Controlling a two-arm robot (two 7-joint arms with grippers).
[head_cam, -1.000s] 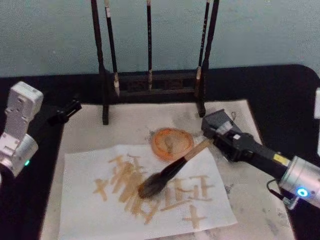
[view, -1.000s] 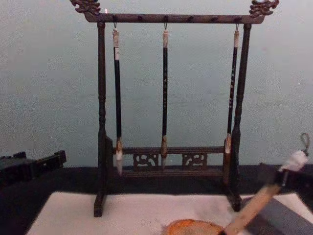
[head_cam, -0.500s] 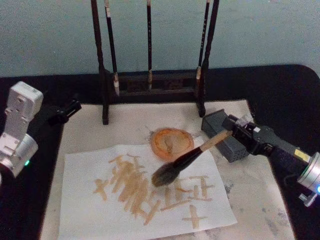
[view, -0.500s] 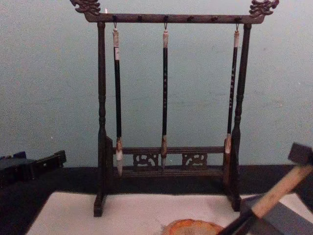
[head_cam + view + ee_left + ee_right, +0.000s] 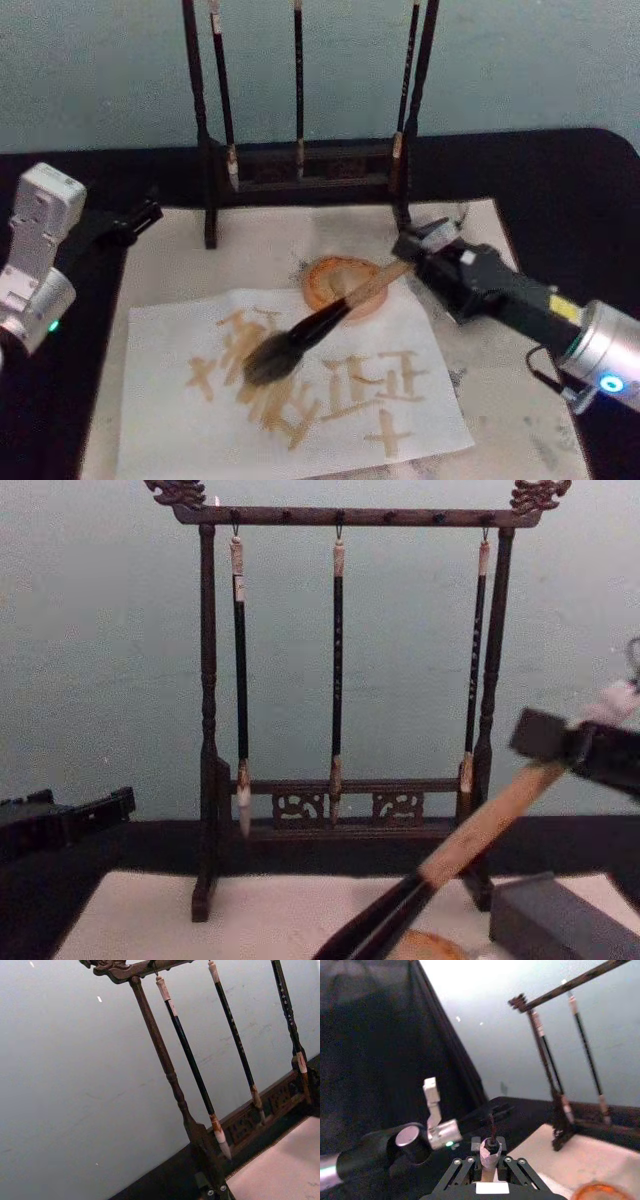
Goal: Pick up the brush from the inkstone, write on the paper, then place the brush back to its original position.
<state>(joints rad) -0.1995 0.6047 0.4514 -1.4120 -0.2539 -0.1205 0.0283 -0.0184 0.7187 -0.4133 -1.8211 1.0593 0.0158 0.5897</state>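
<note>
Brush is riding in your right gripper, which is clamping the pale handle up near its white end. On the right wrist view you're seeing that end and its dark cord loop poking up between the fingers. The brush is slanting down and to the left, its handle crossing over the orange dish. Its bushy tip is hanging over the middle of the paper, right above the tan strokes. You cannot tell whether the bristles are touching the sheet.

The paper is lying flat on the white mat, just in front of the dish. From the chest view you're getting the handle angling down from the gripper, passing in front of the wooden rack, with a grey block sitting low on the right.

Your left gripper is resting at the mat's far left corner, well apart from the brush. It's open.
</note>
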